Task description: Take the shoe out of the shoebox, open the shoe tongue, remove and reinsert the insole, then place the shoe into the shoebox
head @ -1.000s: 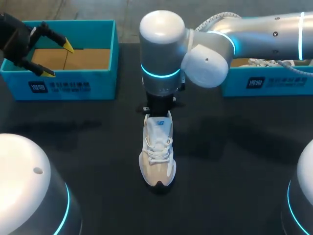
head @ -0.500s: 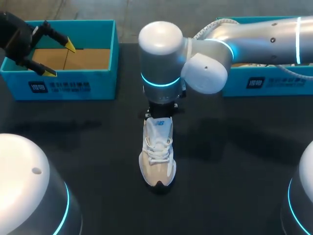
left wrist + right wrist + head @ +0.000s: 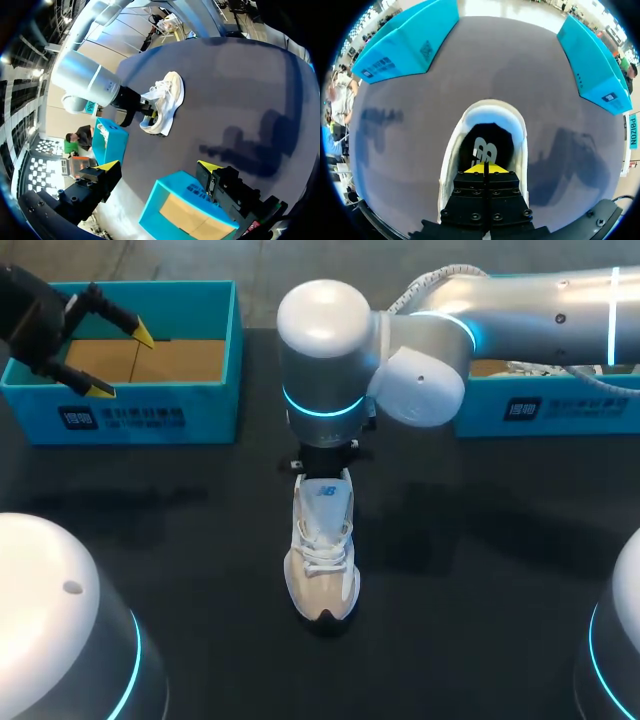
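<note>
The white-and-beige shoe [image 3: 322, 550] stood upright at the middle of the black table [image 3: 480, 570], out of its box, its toe pointing away from the left shoebox [image 3: 150, 415] and the right shoebox [image 3: 545, 410]. The right gripper [image 3: 484, 169] hung over the shoe's heel end, yellow tips pressed together (whether they pinched the tongue [image 3: 327, 492] could not be made out). The left gripper [image 3: 120, 362] hovered above the left shoebox, fingers spread wide and holding nothing, well apart from the shoe.
</note>
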### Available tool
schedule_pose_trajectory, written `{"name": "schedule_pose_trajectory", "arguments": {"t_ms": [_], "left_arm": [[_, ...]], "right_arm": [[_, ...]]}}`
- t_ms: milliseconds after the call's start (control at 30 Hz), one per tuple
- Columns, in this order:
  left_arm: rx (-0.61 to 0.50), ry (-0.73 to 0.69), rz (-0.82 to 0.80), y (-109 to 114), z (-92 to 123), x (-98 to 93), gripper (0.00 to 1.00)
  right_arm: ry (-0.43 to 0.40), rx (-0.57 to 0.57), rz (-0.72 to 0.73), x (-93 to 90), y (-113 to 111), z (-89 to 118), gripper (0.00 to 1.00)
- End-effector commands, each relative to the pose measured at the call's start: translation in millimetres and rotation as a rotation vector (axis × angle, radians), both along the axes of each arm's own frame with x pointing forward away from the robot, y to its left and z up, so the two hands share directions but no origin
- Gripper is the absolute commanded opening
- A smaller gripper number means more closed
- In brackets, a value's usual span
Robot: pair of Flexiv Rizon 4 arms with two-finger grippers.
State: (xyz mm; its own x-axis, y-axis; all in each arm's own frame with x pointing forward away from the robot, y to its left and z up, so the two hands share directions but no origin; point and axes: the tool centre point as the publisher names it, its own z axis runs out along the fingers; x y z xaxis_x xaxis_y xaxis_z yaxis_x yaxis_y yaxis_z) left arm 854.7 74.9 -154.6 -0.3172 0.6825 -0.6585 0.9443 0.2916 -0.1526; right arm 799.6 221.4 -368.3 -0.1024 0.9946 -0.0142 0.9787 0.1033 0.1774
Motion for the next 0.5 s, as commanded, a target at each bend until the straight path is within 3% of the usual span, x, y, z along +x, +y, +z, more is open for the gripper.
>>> {"name": "schedule_pose_trajectory", "arguments": {"t_ms": [33, 267, 500], "left_arm": [[0.006, -0.001, 0.001, -1, 0, -1.0, 1.00], [0.013, -0.001, 0.001, -4, 2, -1.7, 1.00], [0.017, -0.004, 0.001, -5, 2, -0.2, 1.00]], "right_arm": [[0.004, 0.001, 0.003, 7.8, 5, -12, 0.00], [0.019, 0.009, -0.009, 10.4, 5, -27, 0.00], [0.012, -0.001, -0.020, 11.3, 1, -23, 0.00]]}}
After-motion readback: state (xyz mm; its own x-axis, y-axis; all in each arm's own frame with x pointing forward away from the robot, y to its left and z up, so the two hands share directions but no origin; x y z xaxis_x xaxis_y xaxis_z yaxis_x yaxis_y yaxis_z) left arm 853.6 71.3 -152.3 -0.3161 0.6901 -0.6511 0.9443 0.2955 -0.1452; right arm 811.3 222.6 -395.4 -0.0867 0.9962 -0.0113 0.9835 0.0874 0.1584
